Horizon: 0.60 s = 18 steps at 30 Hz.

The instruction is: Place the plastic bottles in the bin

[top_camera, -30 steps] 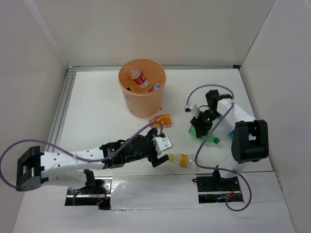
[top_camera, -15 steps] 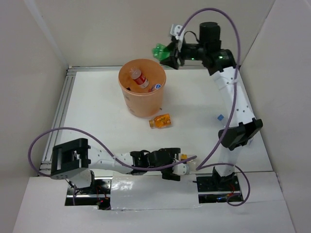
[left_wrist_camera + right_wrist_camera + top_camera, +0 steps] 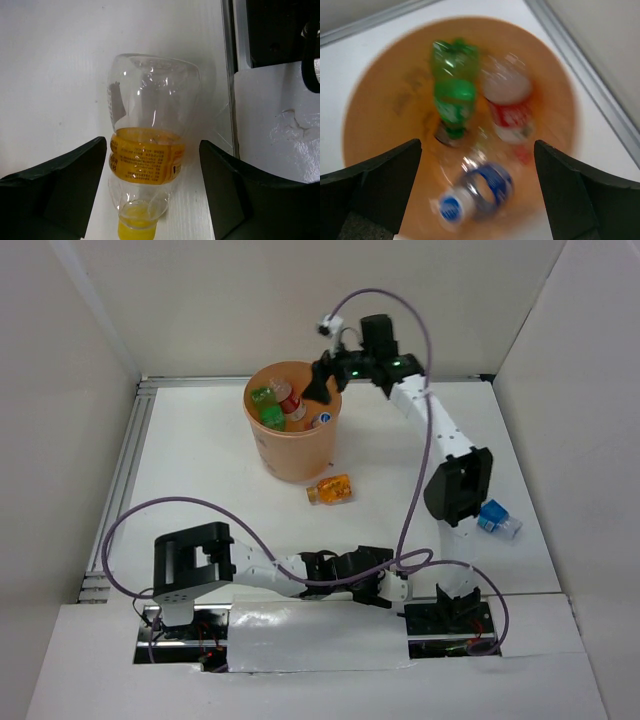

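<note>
The bin [image 3: 292, 458] stands upright toward the far side of the bench [image 3: 200, 480], and three bottles are already inside it: the green bottle [image 3: 265, 406] on the left, the red-labelled bottle [image 3: 289, 403] just beside it, and the blue-labelled bottle [image 3: 321, 421] against the right wall; the right wrist view, though blurred, shows the same three from above, the green bottle [image 3: 453, 95] and the red-labelled bottle [image 3: 508, 107] side by side and the blue-labelled bottle [image 3: 481, 187] nearer the camera with its cap pointing down-left; the right claw [image 3: 322, 388] hangs over the far right rim of the bin, its fingers [image 3: 380, 185] spread wide apart with nothing between them; the short orange bottle [image 3: 330, 489] lies on its side on the bench just in front of the bin, apart from both arms; the left claw [image 3: 385, 587] is low at the near edge of the bench, close to the base of the right arm [image 3: 455, 485]; in its wrist view the yellow-labelled bottle [image 3: 145, 160] lies on the bench between the fingers [image 3: 65, 190], yellow cap toward the camera and clear base away; the jaws stand apart on either side of it, with a gap of bare bench showing on each side, so no grip is made; a small blue-and-clear object [image 3: 497, 520] lies on the bench beside the right arm, too small to identify.
</note>
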### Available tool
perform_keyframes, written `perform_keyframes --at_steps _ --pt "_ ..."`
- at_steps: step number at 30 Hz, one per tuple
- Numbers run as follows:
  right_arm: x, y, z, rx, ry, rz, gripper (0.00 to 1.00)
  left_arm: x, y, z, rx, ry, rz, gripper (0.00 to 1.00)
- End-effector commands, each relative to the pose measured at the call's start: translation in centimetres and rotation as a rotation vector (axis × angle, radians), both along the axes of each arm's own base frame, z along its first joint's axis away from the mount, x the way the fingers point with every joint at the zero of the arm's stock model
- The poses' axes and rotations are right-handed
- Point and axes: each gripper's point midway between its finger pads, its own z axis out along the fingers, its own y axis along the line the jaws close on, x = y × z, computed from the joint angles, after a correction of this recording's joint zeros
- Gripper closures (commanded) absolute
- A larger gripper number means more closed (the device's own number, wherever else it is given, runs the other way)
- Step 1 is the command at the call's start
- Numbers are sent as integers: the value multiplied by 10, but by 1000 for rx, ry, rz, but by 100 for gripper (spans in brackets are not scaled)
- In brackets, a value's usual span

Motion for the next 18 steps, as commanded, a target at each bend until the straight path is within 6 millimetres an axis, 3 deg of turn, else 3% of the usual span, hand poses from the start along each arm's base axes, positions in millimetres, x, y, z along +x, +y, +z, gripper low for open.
perform_keyframes --at_steps 1,2,3,4,5,6,7,8,9,11,12,13,14,15,16,17,18 --pt "12 -121 70 -16 -91 -263 0 -7 -14 6 -4 -22 -63 14" --pt "19 -166 49 -74 -46 -351 0 -9 -14 0 7 -14 -71 18" --pt "4 -191 43 -133 -9 -398 0 -9 -11 -6 30 -18 -77 22" --pt "1 -217 32 -212 -24 -435 0 -7 -12 -7 38 -22 -68 27" --pt "-6 -242 5 -278 42 -491 0 -7 -12 -11 49 -27 -73 34" --pt "-17 -288 -1 -366 63 -610 1 -7 -13 -9 48 -20 -68 54" --pt "-25 -311 -11 -433 67 -636 4 -1 -11 -9 50 -24 -52 66" --pt "-35 -332 -20 -468 88 -672 7 -3 -12 -9 49 -2 -48 85" --pt "-54 -364 -37 -515 133 -732 11 4 -12 1 29 5 -15 100" --pt "-75 -390 -56 -584 163 -754 18 10 -9 15 -2 39 28 100" --pt "-90 -406 -80 -631 223 -768 18 21 -4 26 -26 54 69 100" --pt "-100 -412 -91 -666 245 -763 18 31 -3 59 -97 59 101 100" --pt "-108 -419 -100 -706 256 -755 14 38 3 73 -114 82 128 100" --pt "-123 -430 -125 -745 317 -755 11 59 13 91 -159 122 201 100" --pt "-125 -436 -136 -762 323 -757 8 73 16 137 -251 117 237 100" --pt "-130 -440 -146 -781 330 -738 5 83 25 153 -273 134 257 100" --pt "-141 -441 -163 -793 367 -719 0 111 40 175 -329 141 337 100"
